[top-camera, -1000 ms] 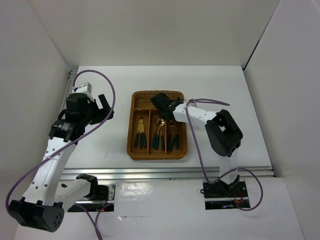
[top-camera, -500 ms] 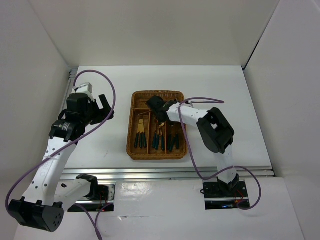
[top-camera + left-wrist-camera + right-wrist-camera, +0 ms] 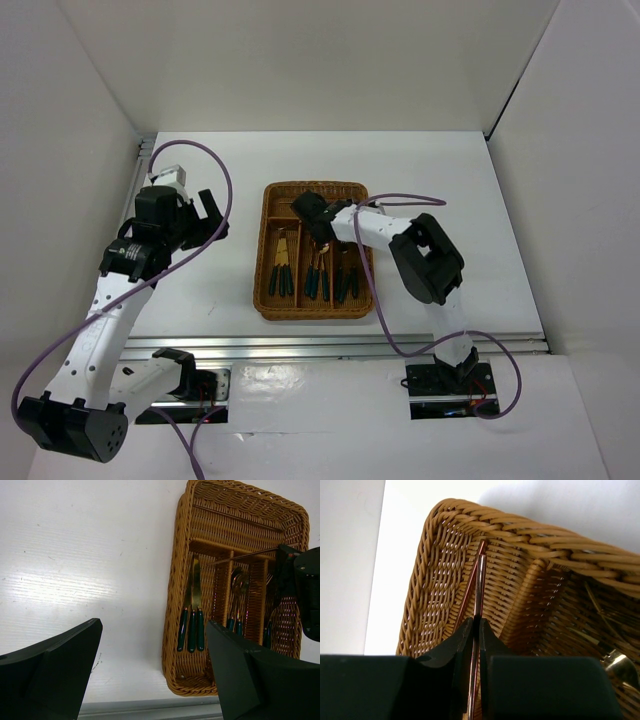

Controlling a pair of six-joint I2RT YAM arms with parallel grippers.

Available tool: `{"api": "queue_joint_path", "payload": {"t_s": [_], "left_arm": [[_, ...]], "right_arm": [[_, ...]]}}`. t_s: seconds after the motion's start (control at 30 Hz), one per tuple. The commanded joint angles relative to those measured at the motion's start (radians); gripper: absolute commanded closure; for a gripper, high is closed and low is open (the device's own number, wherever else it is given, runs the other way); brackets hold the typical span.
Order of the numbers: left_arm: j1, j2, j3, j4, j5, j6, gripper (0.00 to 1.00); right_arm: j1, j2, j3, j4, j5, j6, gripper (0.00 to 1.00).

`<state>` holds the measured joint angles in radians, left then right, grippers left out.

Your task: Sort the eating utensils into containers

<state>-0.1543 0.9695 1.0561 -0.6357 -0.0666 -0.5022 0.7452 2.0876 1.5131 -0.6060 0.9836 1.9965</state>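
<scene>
The right jaws pinch one chopstick (image 3: 480,580), its tip at the wicker tray (image 3: 530,530) wall ahead; the left jaws gape empty above the worktop (image 3: 75,555).

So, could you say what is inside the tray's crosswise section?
A loose chopstick lies there; the right gripper holds a second chopstick, tip inside. From above, part is covered.

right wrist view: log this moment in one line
right gripper: shut on chopstick | chopstick tip: over crosswise section of tray | left gripper: open, empty, beside tray
</scene>
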Motion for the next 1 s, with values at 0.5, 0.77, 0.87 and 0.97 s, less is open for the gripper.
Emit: {"api": "queue_joint_path", "payload": {"t_s": [0.5, 0.77, 0.87, 0.97], "left_arm": [[-0.004, 0.000, 0.015, 0.022, -0.010, 0.005, 0.00], [-0.004, 0.018, 0.015, 0.031, -0.001, 0.005, 0.00], [-0.004, 0.027, 0.005, 0.044, -0.001, 0.005, 0.00], [-0.004, 0.038, 0.005, 0.053, -0.001, 0.005, 0.00]], "right_arm": [[-0.030, 0.065, 0.081, -0.077, 0.069, 0.502, 0.55], [-0.030, 0.031, 0.087, -0.126, 0.069, 0.502, 0.49], [-0.030, 0.031, 0.143, -0.237, 0.069, 0.493, 0.45], [-0.030, 0.008, 0.165, -0.326, 0.102, 0.493, 0.39]]}}
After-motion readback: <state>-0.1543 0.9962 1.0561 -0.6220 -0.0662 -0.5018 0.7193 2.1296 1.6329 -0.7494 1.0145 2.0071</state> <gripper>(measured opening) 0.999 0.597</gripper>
